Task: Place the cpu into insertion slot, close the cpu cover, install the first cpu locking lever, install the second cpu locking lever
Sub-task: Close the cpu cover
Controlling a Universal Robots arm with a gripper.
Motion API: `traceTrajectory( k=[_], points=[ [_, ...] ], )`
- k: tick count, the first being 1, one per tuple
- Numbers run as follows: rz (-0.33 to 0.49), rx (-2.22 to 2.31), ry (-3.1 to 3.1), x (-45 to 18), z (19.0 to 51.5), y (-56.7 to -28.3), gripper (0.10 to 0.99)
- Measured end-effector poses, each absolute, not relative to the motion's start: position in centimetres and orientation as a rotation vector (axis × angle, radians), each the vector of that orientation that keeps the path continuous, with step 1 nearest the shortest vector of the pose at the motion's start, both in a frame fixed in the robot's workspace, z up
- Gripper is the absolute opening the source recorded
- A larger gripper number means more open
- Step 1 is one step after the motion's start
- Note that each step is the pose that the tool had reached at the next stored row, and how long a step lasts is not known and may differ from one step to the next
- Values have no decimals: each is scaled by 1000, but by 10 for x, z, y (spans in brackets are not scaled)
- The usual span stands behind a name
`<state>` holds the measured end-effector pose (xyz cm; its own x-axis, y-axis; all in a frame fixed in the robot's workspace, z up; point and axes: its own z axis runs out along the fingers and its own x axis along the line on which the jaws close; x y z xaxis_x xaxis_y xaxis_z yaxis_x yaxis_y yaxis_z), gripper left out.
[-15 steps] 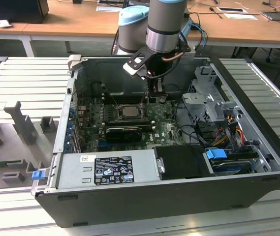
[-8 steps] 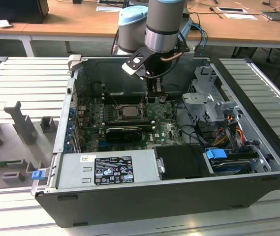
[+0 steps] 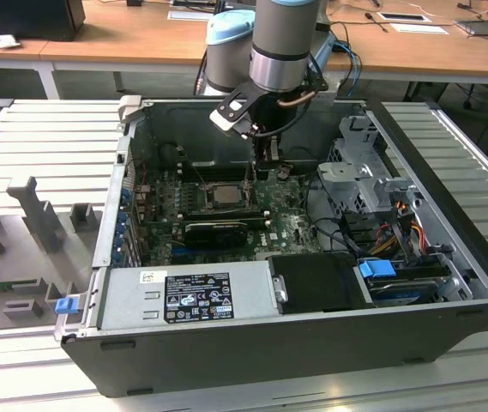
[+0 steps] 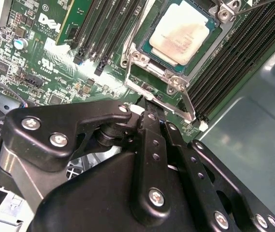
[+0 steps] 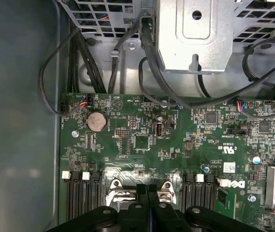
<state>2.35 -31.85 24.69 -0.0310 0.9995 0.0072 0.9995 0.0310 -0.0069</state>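
Closing the cpu cover looks like your step in hand. The claw [image 4: 146, 107] is clenched, fingers together with nothing visible between them, and its tip sits at the raised silvery cpu cover [image 4: 189, 107] along the near edge of the insertion slot [image 4: 133, 55]. Just beyond the tip, the cpu [image 4: 178, 31] lies seated in that slot. The cpu cover [image 4: 173, 77] still stands open at the near side of it. Push straight and slowly, steer clear of the memory slots [image 4: 106, 29] beside the claw, and watch that the cover does not skid off the fingertips.
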Motion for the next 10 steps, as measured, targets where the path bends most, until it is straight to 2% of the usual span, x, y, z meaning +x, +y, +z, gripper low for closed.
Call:
traceTrajectory(
  k=[10],
  points=[
    [0, -2180, -2248, 20, 247, -319, 106]
  ],
)
